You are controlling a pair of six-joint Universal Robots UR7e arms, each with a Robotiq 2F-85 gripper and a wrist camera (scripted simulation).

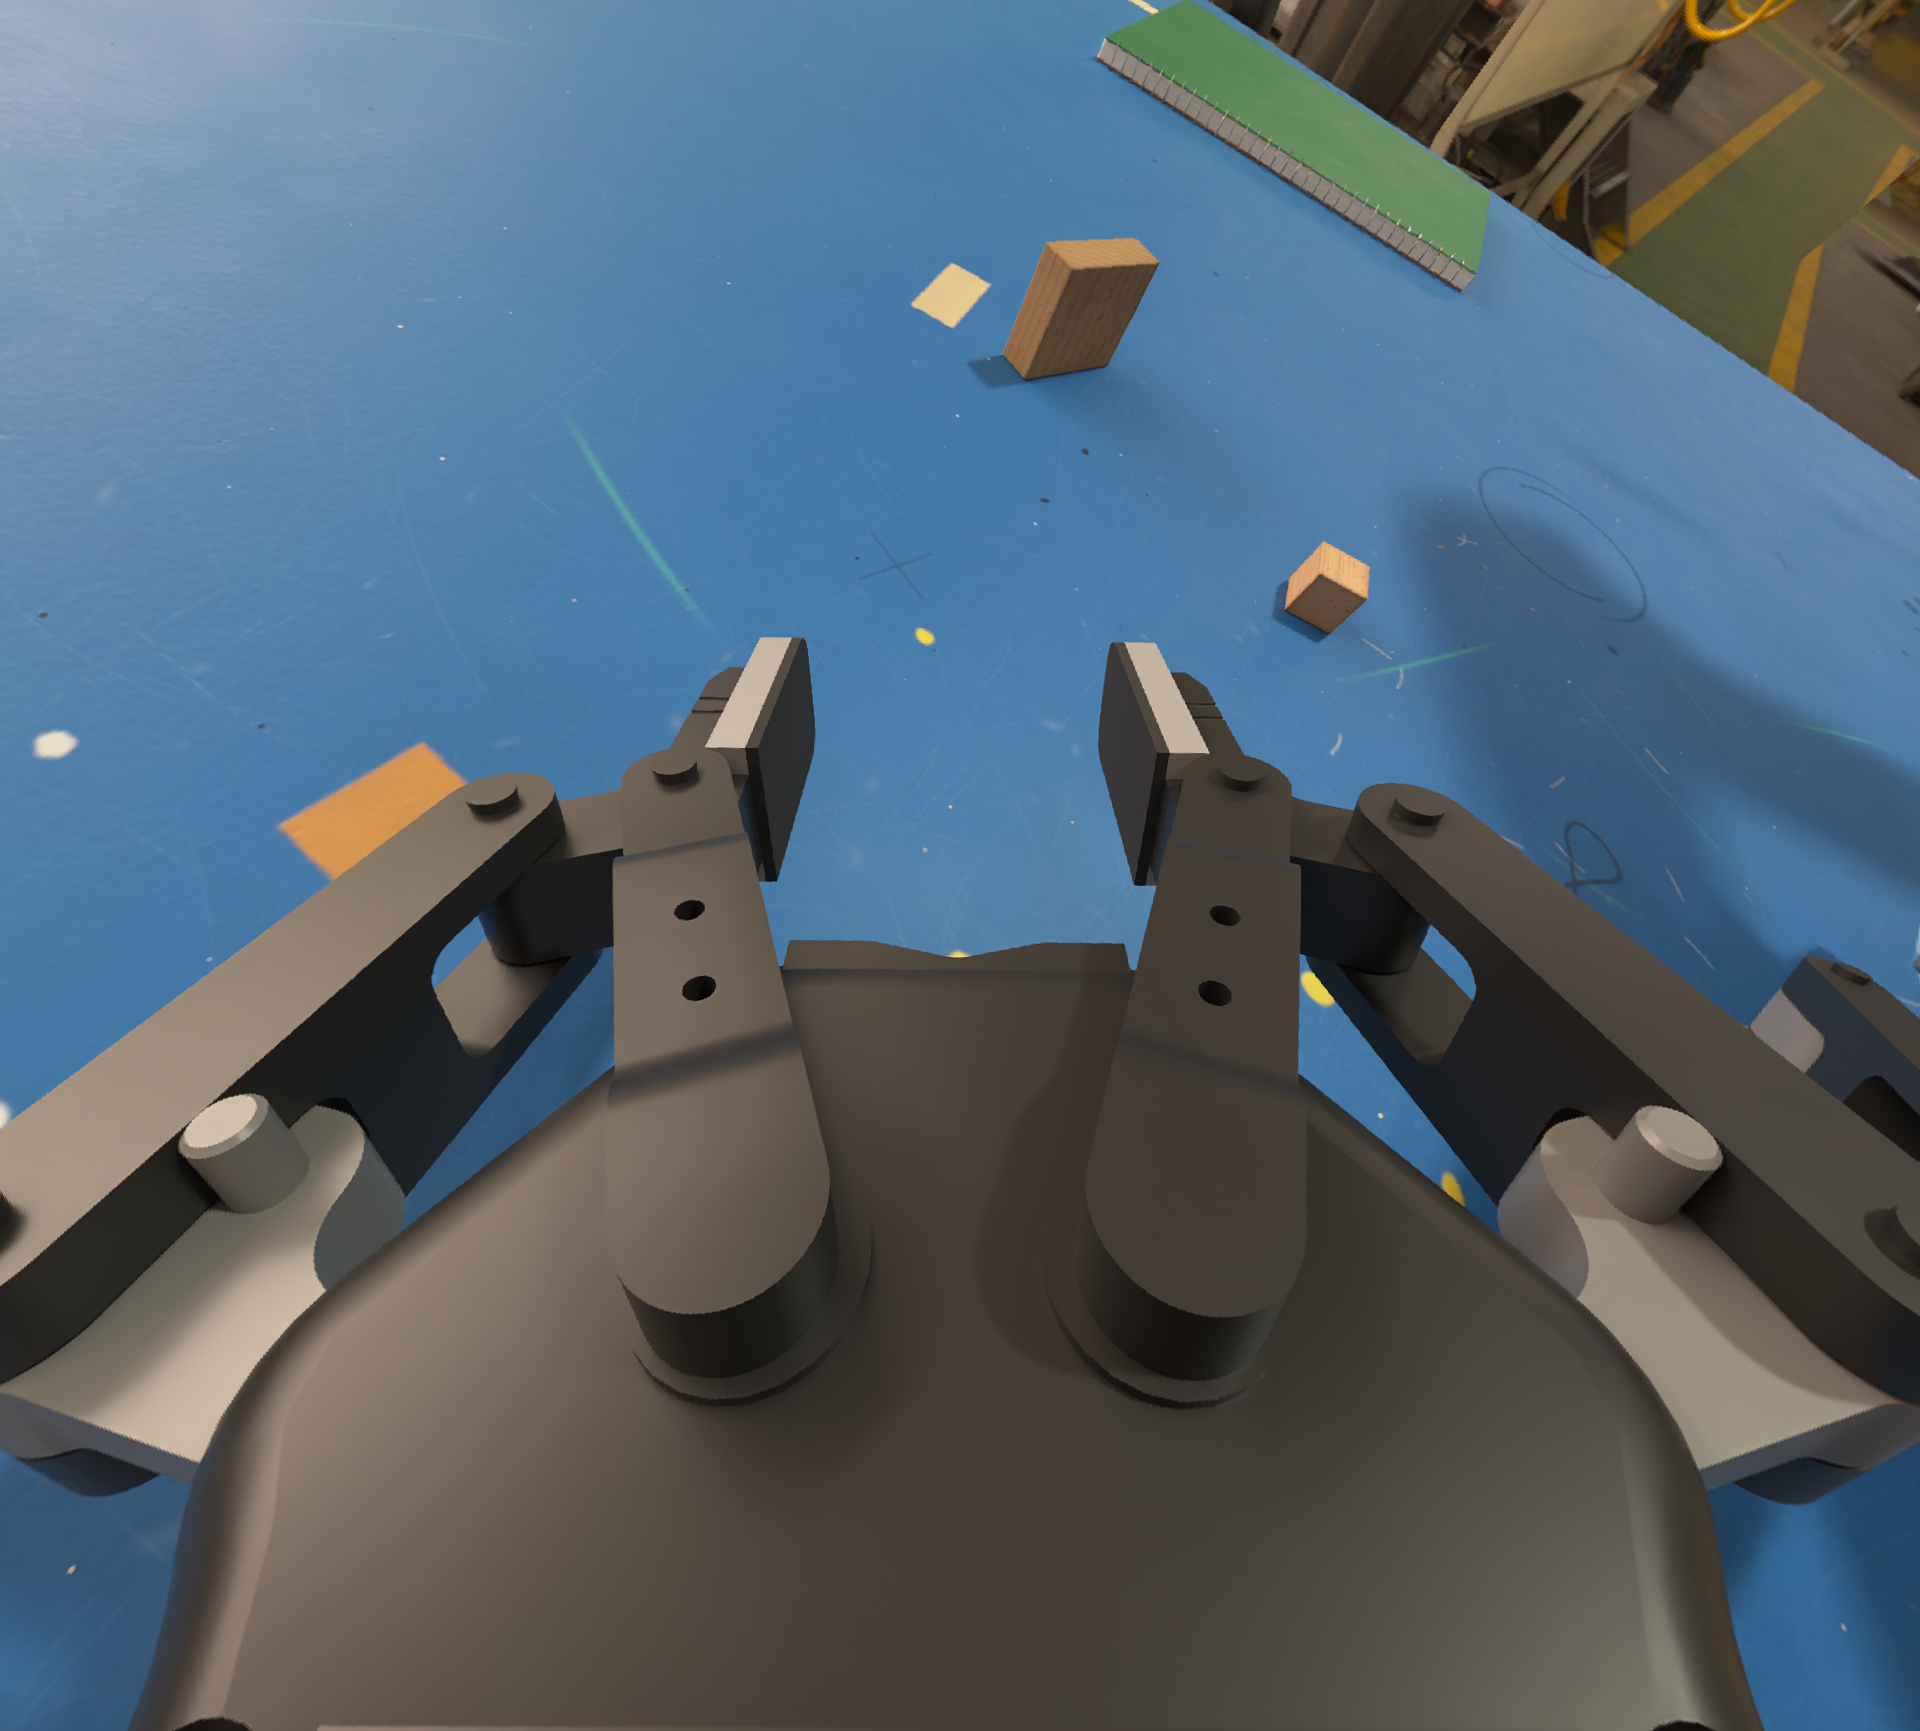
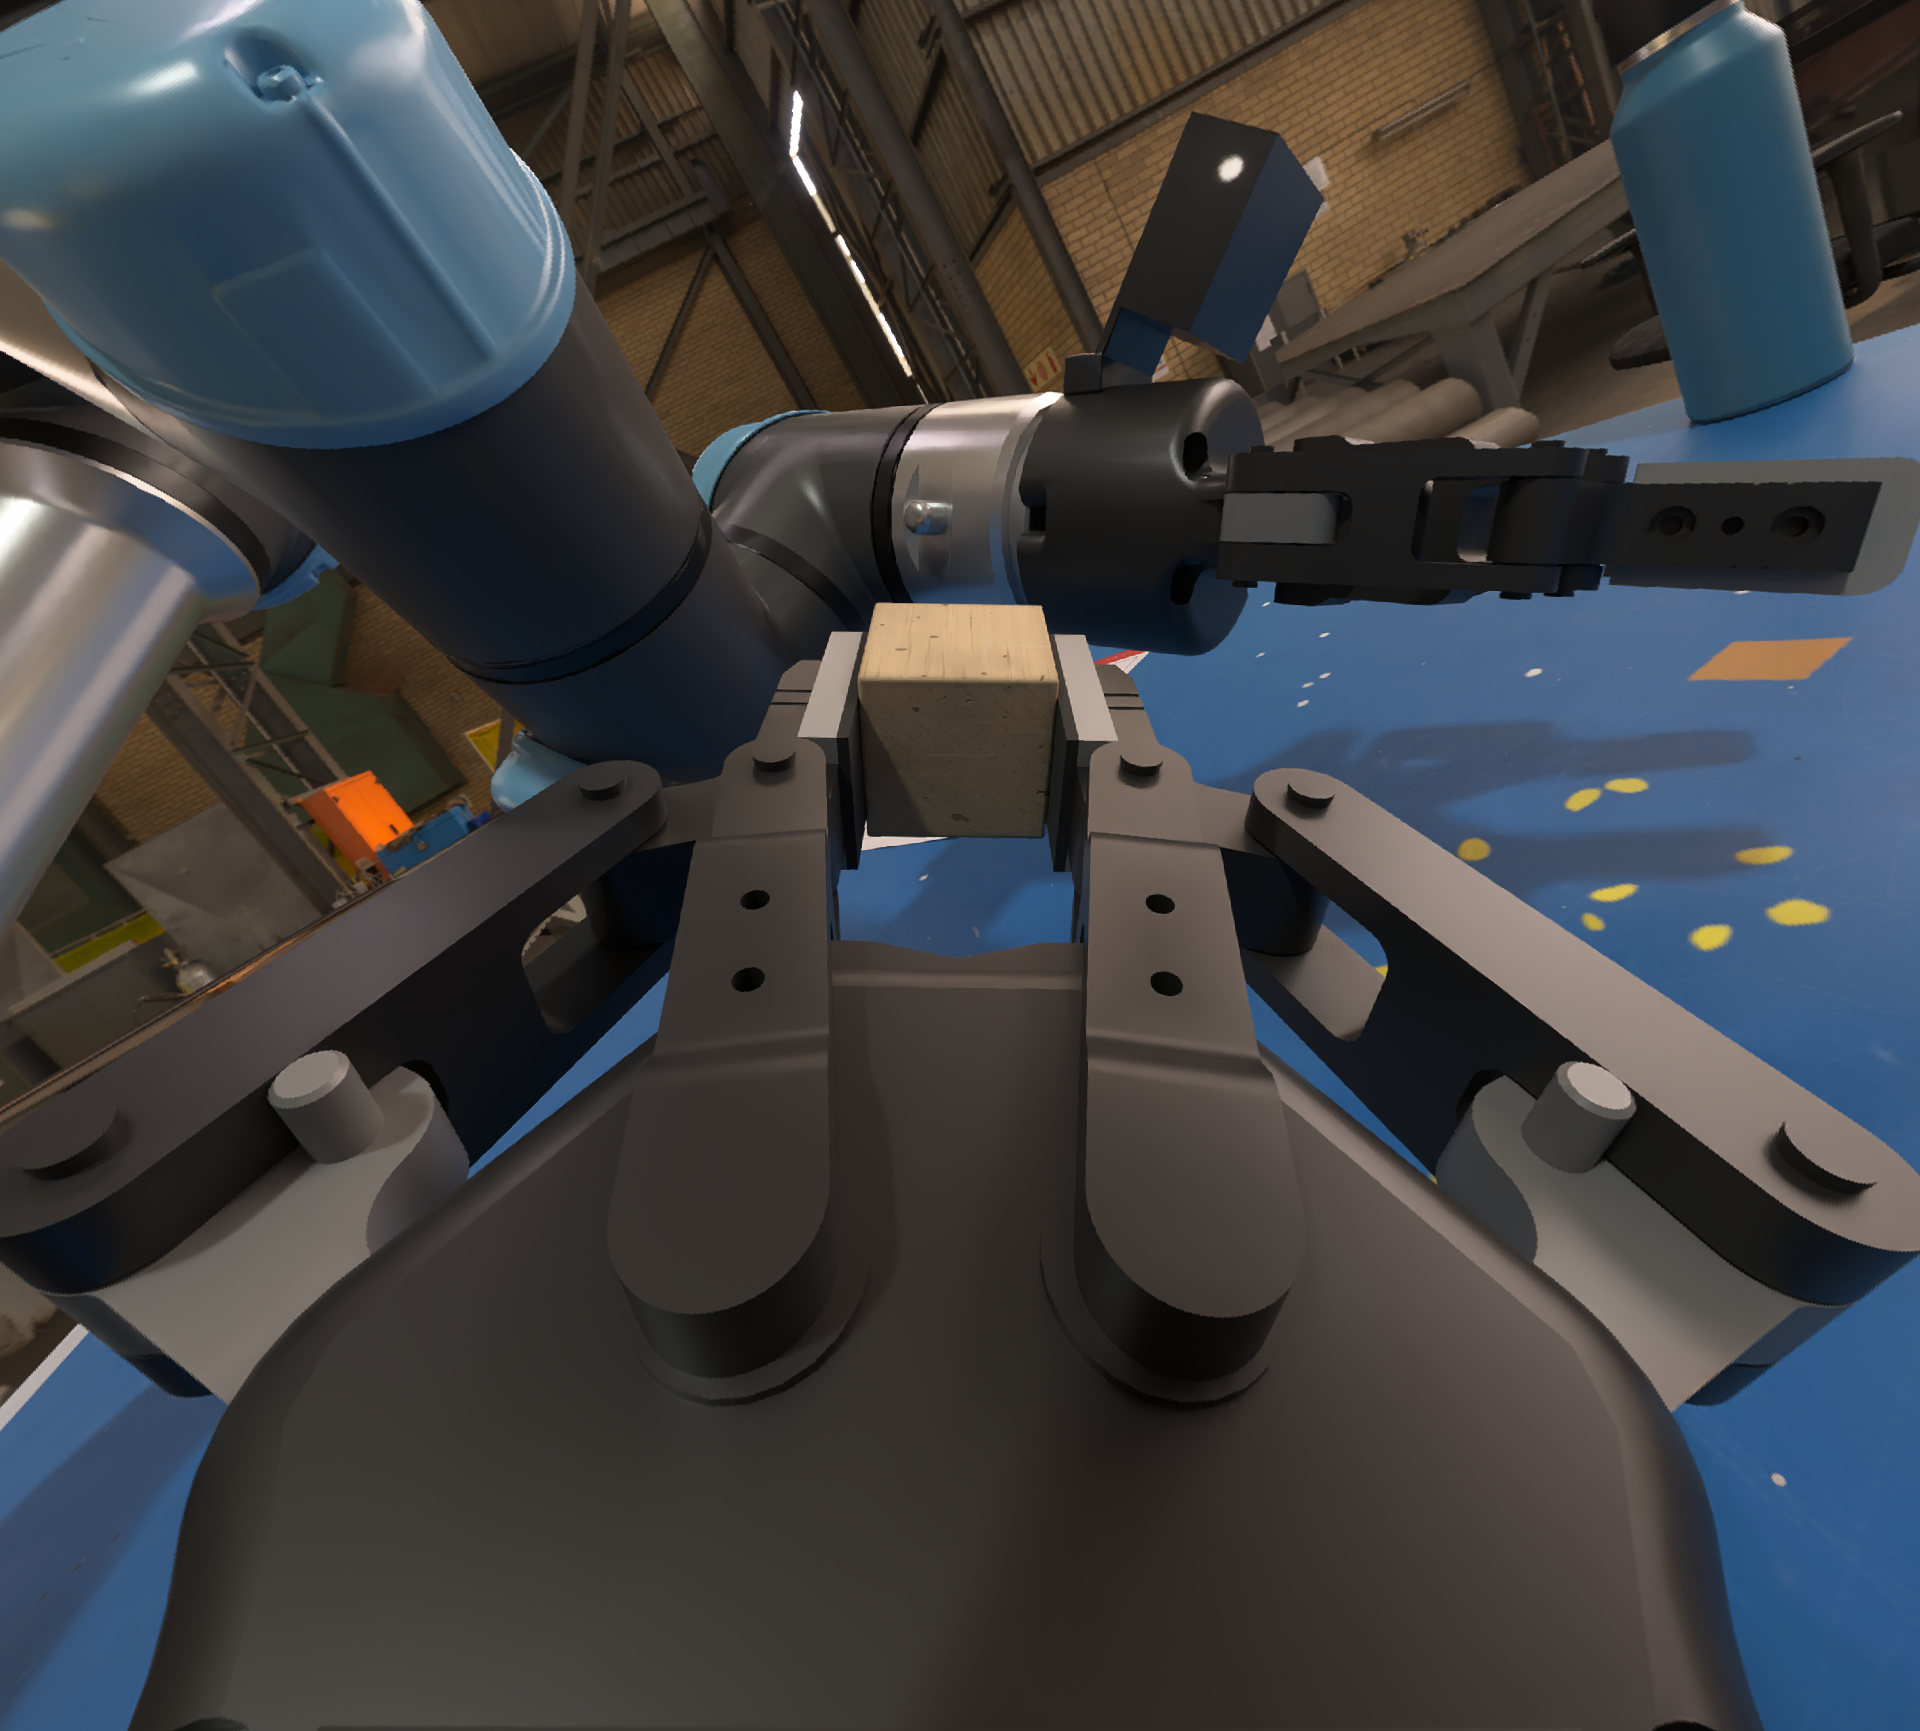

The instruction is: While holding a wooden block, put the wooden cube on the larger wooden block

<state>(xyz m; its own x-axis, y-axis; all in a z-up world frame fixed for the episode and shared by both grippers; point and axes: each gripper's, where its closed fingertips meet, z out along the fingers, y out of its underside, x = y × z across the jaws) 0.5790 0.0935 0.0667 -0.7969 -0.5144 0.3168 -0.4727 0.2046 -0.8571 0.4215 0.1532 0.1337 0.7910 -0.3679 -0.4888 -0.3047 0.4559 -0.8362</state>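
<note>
In the left wrist view a larger wooden block (image 1: 1081, 308) stands on the blue table (image 1: 416, 331), ahead and a little right. A small wooden cube (image 1: 1327, 586) lies nearer, to the right. My left gripper (image 1: 956, 705) is open and empty above the table, short of both. In the right wrist view my right gripper (image 2: 956, 694) is shut on a pale wooden block (image 2: 954, 731), held above the table. The left arm and its gripper (image 2: 1558, 528) cross that view just beyond the held block.
A green notebook (image 1: 1309, 123) lies at the table's far right edge. A blue bottle (image 2: 1725, 185) stands on the table at the far right of the right wrist view. Orange (image 1: 364, 803) and yellow (image 1: 951, 294) flat patches mark the tabletop.
</note>
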